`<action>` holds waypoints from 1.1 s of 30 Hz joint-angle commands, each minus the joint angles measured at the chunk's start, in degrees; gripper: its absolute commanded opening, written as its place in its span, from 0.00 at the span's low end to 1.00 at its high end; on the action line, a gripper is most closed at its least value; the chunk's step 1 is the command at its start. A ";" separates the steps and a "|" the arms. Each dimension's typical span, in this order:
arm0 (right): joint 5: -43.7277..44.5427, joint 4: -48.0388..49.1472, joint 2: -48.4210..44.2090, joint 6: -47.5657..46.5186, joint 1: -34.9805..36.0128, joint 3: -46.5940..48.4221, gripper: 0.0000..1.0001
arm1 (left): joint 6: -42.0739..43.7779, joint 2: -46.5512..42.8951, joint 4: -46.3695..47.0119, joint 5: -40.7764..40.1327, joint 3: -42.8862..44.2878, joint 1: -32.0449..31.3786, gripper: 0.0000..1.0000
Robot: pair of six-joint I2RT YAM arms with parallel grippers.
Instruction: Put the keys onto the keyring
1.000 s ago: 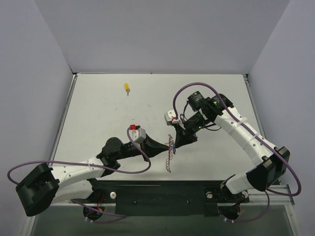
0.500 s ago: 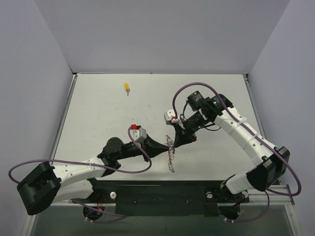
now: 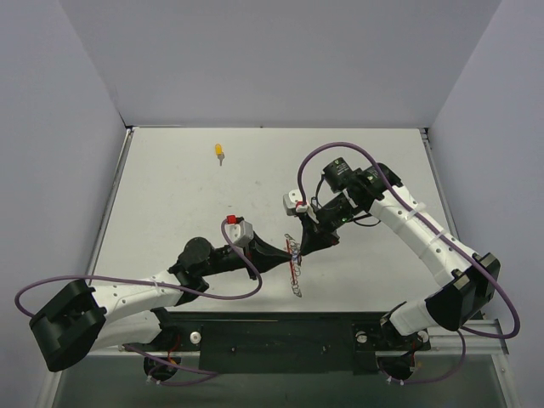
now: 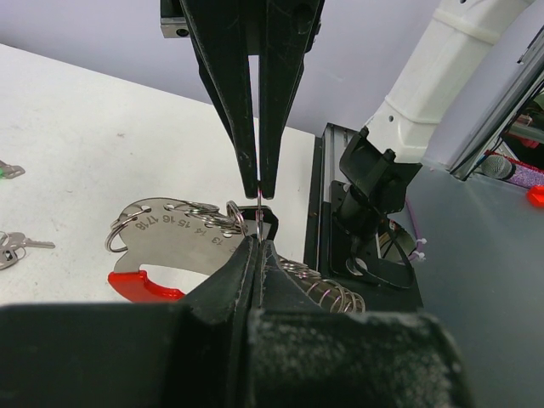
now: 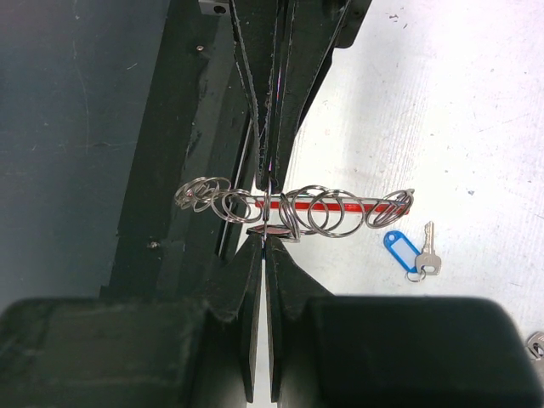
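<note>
White tabletop, pale lilac walls around it. Near the front middle, the left gripper is pinched fully closed on the keyring. The right gripper meets it tip to tip from the opposite side, also clamped tight on a thin wire ring of the same bunch. The keyring's red section and its coils of rings spread out to either side of the fingertips. Its flat metal plate carries stamped numbers, and I can read 13 up to 18. A blue-tagged key lies on the table near the right gripper's tips. A yellow-tagged key lies well beyond both grippers.
</note>
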 commanded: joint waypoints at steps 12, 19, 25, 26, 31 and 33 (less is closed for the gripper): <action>-4.03 -2.20 -0.01 -1.54 0.86 -0.77 0.00 | -1.55 0.61 6.19 2.14 0.73 0.22 0.00; -4.03 -2.20 0.16 -1.81 1.38 -0.94 0.00 | -2.34 1.14 6.89 2.40 0.82 0.22 0.00; -3.86 -2.20 0.08 -1.98 1.47 -1.12 0.00 | -2.78 1.40 7.59 2.93 1.00 0.22 0.00; -3.94 -2.20 -0.01 -1.90 1.47 -1.12 0.00 | -2.69 1.49 7.59 3.01 1.00 0.22 0.00; -4.29 -2.20 0.07 -2.07 1.47 -1.03 0.00 | -1.99 1.67 4.97 3.63 1.87 0.22 0.00; -4.21 -2.11 0.16 -2.07 1.65 -1.12 0.00 | -0.94 1.58 1.21 4.33 3.18 0.22 0.00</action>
